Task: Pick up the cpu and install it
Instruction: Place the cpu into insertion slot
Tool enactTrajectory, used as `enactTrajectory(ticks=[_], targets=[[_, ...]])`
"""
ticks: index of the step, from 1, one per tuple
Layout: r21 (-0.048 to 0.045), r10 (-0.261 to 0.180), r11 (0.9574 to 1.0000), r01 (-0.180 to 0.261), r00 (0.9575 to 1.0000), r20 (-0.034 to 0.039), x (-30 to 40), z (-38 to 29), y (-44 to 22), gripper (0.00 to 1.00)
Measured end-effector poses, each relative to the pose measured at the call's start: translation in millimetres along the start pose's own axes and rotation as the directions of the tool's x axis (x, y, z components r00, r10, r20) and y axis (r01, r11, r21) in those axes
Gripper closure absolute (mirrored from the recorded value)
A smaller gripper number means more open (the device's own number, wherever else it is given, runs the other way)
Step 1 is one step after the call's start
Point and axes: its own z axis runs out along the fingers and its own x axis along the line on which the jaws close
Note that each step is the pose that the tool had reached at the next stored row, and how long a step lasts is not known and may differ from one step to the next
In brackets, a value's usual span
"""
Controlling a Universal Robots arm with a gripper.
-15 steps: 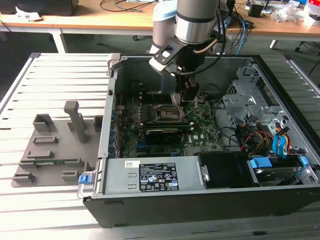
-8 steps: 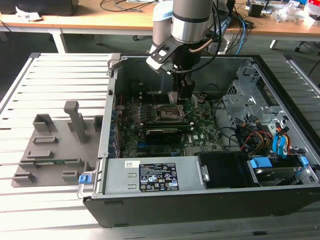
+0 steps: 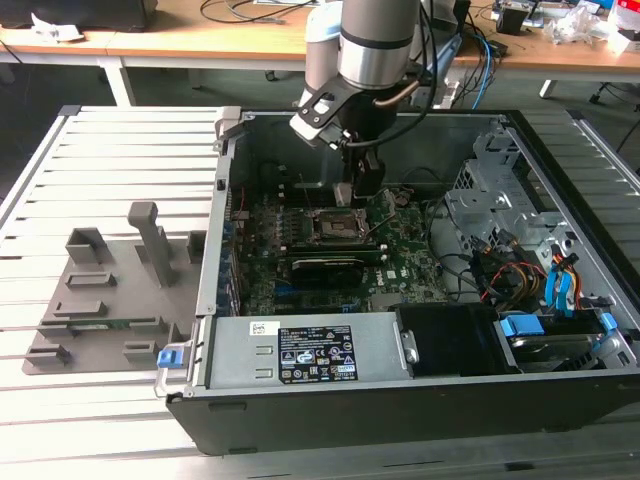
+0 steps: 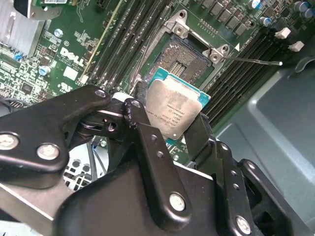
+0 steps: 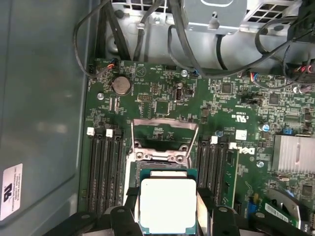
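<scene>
An open computer case [image 3: 400, 412] is seen lying on its side on a slatted metal table [image 3: 120, 150] in the exterior view. Inside it, a green motherboard [image 3: 405, 262] is laid flat across the floor. A silver power supply [image 3: 300, 352] is set along the near wall, and a metal drive cage [image 3: 500, 205] with a tangle of coloured cables [image 3: 520, 275] is found toward the exterior view's right. On the board a black card [image 3: 325, 268] is plugged in just in front of the socket [image 4: 189, 51]. A grey moulded fixture [image 3: 100, 300] is placed on the table right beside the case, on the exterior view's left.

In the second wrist view the socket is shown open and empty, with its contact field exposed, its metal frame [image 5: 165, 132] swung up and its thin lever [image 4: 256, 60] released to one side. Rows of black memory slots [image 5: 106, 172] are seen on both sides of it, and one green memory stick [image 5: 228, 178] is seated in a slot. A round coin battery [image 5: 121, 84] and a finned heat sink [image 5: 294, 152] are also carried by the board.

The cpu [image 4: 176, 110] is pinched by its opposite edges between the two black fingers [image 4: 142, 130] of the gripper [image 4: 167, 119], silvery top facing the cameras. It is held over the near edge of the socket and is not seated in it. How far it is kept above the contacts cannot be told.
</scene>
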Motion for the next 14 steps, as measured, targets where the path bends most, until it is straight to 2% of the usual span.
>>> enactTrajectory(ticks=[7, 14], targets=[[0.0, 0.0, 1.0, 0.0, 1.0, 0.0, 1.2, 7.6, -9.9, 0.45], [0.0, 0.0, 1.0, 0.0, 1.0, 0.0, 1.7, 18.4, -13.2, 0.45]])
